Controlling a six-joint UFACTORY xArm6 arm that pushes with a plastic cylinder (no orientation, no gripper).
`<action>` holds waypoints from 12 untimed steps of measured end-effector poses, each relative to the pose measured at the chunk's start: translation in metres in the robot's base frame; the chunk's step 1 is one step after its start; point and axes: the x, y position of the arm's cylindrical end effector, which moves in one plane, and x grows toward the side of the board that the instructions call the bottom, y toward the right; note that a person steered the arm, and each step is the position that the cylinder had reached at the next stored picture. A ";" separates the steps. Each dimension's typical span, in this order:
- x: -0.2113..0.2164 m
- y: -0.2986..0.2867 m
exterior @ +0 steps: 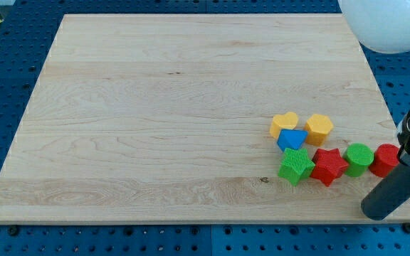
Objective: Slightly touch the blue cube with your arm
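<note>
Lighting: bright, even, diffuse; wooden board point(176, 114) evenly lit, no glare patches. Shadows: faint, short, soft-edged beneath the cluster of blocks point(329, 149) at the view's lower right. Overexposure: white rounded object point(386, 25) at the view's top right nearly blown out. Focus: board grain and block ridges sharp; dark rod point(393, 192) at the right edge slightly soft. Edge distortion: none evident.
</note>
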 end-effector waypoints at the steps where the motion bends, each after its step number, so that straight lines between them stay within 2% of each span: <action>1: 0.000 0.003; 2: 0.000 0.028; 5: 0.000 0.039; 7: -0.004 0.124; 12: -0.020 0.129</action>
